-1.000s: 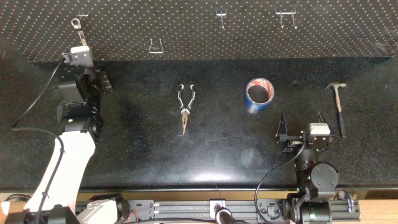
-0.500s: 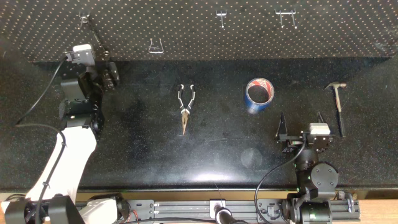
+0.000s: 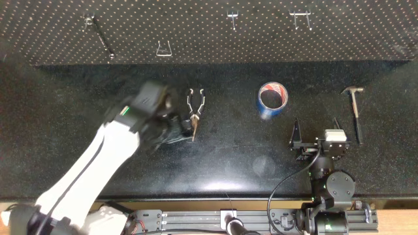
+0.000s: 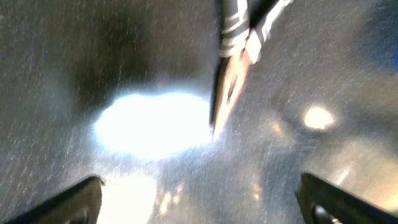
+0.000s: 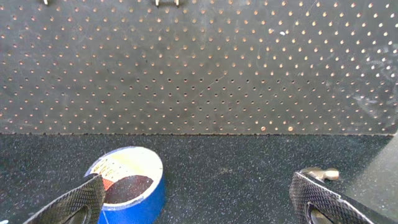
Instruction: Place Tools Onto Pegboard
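Note:
A wrench (image 3: 99, 36) hangs from a hook at the pegboard's upper left. Needle-nose pliers (image 3: 194, 112) lie on the black table, tip toward the front. My left gripper (image 4: 198, 194) is open and hovers beside the pliers' tip (image 4: 225, 87), with nothing between its fingers (image 4: 78, 199). In the top view the left arm (image 3: 140, 121) is blurred beside the pliers. A blue tape roll (image 3: 272, 98) and a hammer (image 3: 354, 108) lie at the right. My right gripper (image 3: 318, 135) is open, in front of them. The right wrist view shows the tape roll (image 5: 127, 183).
Bare hooks stick out of the pegboard: a wire loop (image 3: 163, 49), a single hook (image 3: 232, 18) and a double hook (image 3: 300, 19). The pegboard (image 5: 199, 68) rises behind the table's far edge. The hammer head (image 5: 321, 173) lies near the right gripper.
My left arm has left the wrench hanging on the pegboard and swung right and toward the front, ending at the pliers. The right arm has kept still.

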Motion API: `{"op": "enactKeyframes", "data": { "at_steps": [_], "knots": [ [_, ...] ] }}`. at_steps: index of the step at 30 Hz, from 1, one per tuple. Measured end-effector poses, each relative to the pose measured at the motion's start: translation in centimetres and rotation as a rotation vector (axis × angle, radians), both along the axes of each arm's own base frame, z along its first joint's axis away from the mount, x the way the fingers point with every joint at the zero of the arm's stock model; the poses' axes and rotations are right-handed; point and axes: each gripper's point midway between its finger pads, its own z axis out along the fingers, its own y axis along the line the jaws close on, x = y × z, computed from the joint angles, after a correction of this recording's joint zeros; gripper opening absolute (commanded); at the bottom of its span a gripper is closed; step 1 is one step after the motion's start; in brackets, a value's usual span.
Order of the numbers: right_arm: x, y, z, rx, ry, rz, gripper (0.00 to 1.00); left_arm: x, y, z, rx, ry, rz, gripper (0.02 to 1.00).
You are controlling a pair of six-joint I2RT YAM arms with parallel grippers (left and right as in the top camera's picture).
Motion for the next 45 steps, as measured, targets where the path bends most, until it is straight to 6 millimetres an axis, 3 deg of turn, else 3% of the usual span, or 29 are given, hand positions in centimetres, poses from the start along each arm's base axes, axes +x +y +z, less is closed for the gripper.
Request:
{"op": "enactKeyframes", "data": {
  "at_steps": [3, 5, 6, 7, 9, 12, 19, 23, 28, 32, 35, 45],
  "knots": [
    [0.0, 0.0, 0.0, 0.000, 0.000, 0.000, 0.976, 3.7, -4.0, 4.2, 0.135, 0.087, -0.076, 0.996],
    [0.0, 0.0, 0.0, 0.000, 0.001, 0.000, 0.976, 7.7, -5.2, 5.0, 0.167, 0.079, -0.061, 0.996],
    [0.0, 0.0, 0.0, 0.000, 0.001, 0.000, 0.974, 9.5, -5.3, 4.2, 0.185, 0.097, -0.045, 0.996],
    [0.0, 0.0, 0.0, 0.000, 0.002, 0.000, 0.976, 9.8, -4.9, 3.2, 0.214, 0.137, -0.038, 0.996],
    [0.0, 0.0, 0.0, 0.000, 0.002, 0.000, 0.976, 9.7, -4.4, 0.0, 0.274, 0.234, -0.040, 0.996],
    [0.0, 0.0, 0.0, 0.000, 0.001, 0.000, 0.976, 9.2, -4.7, -2.2, 0.310, 0.276, -0.126, 0.996],
    [0.0, 0.0, 0.0, 0.000, 0.002, 0.000, 0.976, 10.2, -2.9, -3.3, 0.356, 0.267, -0.188, 0.996],
    [0.0, 0.0, 0.0, 0.000, 0.002, 0.000, 0.976, 12.6, -3.8, -5.1, 0.332, 0.189, -0.206, 0.996],
    [0.0, 0.0, 0.0, 0.000, 0.002, 0.000, 0.976, 14.1, -4.8, -5.4, 0.297, 0.125, -0.199, 0.996],
    [0.0, 0.0, 0.0, 0.000, 0.002, 0.000, 0.974, 12.8, -4.9, -7.1, 0.287, 0.163, -0.218, 0.996],
    [0.0, 0.0, 0.0, 0.000, 0.002, 0.000, 0.974, 13.0, -5.7, -7.7, 0.272, 0.134, -0.239, 0.996],
    [0.0, 0.0, 0.0, 0.000, 0.001, 0.000, 0.976, 13.1, -4.9, -7.6, 0.263, 0.130, -0.222, 0.996]
  ]
}}
